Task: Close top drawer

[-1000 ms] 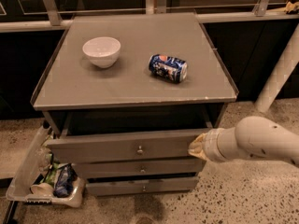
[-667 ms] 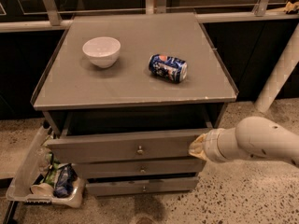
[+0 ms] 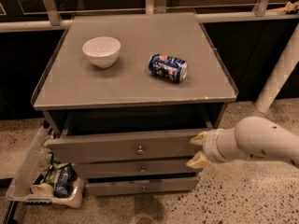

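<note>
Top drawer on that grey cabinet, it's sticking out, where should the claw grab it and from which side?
Take the small round knob centred on the flat front of the top drawer, coming straight in from the front: it is the only part that protrudes. The claw sits open at the front's right end as seen here.

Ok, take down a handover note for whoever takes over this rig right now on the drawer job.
Gripper: open, holding nothing, at the right end of the top drawer front; I cannot tell if they touch.
Top drawer: pulled partway out, with a dark gap behind its front.
Done: gripper placed at the drawer front.
Left: push the drawer fully in.
Bowl and can sit on the cabinet top, not involved.
</note>
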{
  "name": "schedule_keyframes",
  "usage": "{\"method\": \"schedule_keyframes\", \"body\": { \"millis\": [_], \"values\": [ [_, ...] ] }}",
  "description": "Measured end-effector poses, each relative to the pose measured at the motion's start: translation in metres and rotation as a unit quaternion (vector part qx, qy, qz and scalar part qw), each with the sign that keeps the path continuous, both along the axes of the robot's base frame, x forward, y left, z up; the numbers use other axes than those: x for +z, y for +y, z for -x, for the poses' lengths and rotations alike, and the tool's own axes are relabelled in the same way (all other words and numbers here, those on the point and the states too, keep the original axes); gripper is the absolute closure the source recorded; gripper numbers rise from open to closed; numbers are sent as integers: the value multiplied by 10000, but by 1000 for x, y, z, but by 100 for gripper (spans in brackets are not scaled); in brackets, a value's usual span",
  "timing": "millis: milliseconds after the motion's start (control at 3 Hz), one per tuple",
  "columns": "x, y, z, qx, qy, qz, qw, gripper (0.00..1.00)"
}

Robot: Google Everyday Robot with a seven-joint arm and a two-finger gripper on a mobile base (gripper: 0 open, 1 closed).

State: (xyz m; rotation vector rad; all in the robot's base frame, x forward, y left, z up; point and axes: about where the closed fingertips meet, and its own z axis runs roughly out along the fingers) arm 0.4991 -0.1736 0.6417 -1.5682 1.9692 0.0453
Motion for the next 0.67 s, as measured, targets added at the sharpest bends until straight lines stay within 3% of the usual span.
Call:
{"method": "schedule_keyframes", "body": {
  "millis": [333, 667],
  "values": [
    [0, 0, 0, 0, 0, 0, 10000, 0],
    [0, 0, 0, 0, 0, 0, 10000, 0]
  ]
}}
